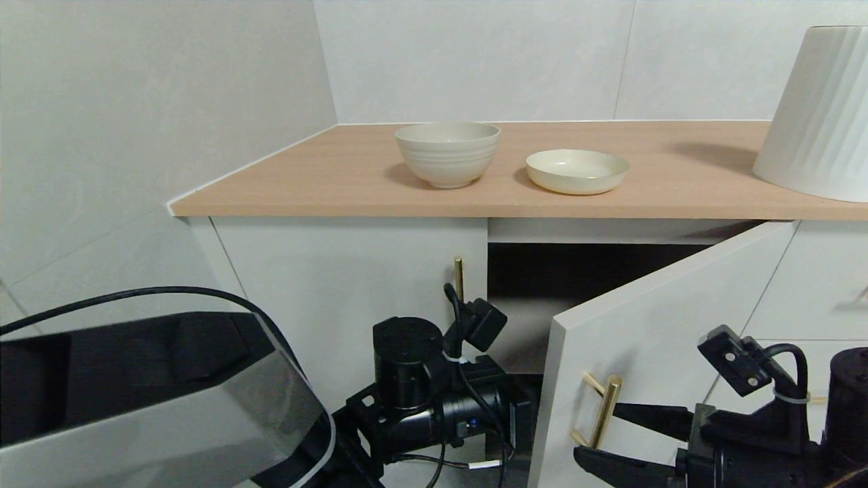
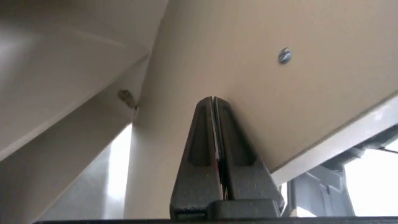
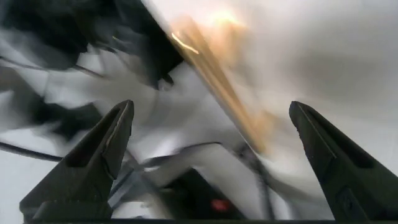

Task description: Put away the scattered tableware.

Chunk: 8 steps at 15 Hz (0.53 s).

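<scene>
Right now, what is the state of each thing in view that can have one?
Cream ribbed ceramic bowl: upright on the wooden countertop.
Shallow cream dish: upright, empty.
Right white cabinet door: partly open.
Left white cabinet door: shut.
Left gripper: shut.
Right gripper: open.

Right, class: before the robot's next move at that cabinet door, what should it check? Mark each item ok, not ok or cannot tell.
1. Right hand open: ok.
2. Door handle lies between the right hand's fingers: ok, judging by the head and right wrist views.
3. Cabinet door open wide enough to pass tableware in: not ok, it stands only partly open.
4. Left hand, shut and close to the door's inner face, out of the door's swing: cannot tell.
5. Bowl and plate upright on the countertop: ok.
</scene>
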### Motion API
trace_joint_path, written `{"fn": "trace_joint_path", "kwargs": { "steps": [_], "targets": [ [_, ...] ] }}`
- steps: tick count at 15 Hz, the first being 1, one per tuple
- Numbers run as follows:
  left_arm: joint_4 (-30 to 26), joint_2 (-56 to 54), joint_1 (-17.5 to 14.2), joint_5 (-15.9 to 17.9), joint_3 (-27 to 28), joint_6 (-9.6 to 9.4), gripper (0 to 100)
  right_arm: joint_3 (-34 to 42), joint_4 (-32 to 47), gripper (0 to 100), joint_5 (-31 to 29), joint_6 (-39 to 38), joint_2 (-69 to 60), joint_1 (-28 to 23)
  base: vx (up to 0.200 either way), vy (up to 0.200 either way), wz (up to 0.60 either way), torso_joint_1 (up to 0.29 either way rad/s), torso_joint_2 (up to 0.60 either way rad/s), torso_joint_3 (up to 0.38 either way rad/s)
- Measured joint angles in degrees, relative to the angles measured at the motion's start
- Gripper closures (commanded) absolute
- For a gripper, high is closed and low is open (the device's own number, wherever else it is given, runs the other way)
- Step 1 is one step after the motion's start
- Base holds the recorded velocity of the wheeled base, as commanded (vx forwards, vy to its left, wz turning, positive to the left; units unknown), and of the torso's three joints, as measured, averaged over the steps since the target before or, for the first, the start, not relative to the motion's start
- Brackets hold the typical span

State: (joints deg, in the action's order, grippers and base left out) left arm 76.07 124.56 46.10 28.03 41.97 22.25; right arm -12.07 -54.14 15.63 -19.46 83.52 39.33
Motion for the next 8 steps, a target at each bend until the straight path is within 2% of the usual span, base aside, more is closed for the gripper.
{"fn": "trace_joint_path", "kwargs": {
  "steps": [2, 7, 8],
  "targets": [
    [0.0, -0.1, 0.4, 0.1, 0.0, -0.05, 100, 2.1, 1.9, 0, -1.6, 0.7, -3.2, 0.5, 0.000, 0.000, 0.00, 0.000, 0.00, 0.000],
    [-0.3, -0.3, 1.3, 0.1, 0.0, -0.05, 100, 3.7, 21.3, 0, -1.4, 1.3, -16.0, 2.4, 0.000, 0.000, 0.00, 0.000, 0.00, 0.000],
    [-0.9, -0.5, 1.5, 0.1, 0.0, -0.02, 100, 3.4, 22.5, 0, -1.2, 1.8, -17.8, 3.1, -0.200, 0.000, 0.00, 0.002, 0.00, 0.002]
  ]
}}
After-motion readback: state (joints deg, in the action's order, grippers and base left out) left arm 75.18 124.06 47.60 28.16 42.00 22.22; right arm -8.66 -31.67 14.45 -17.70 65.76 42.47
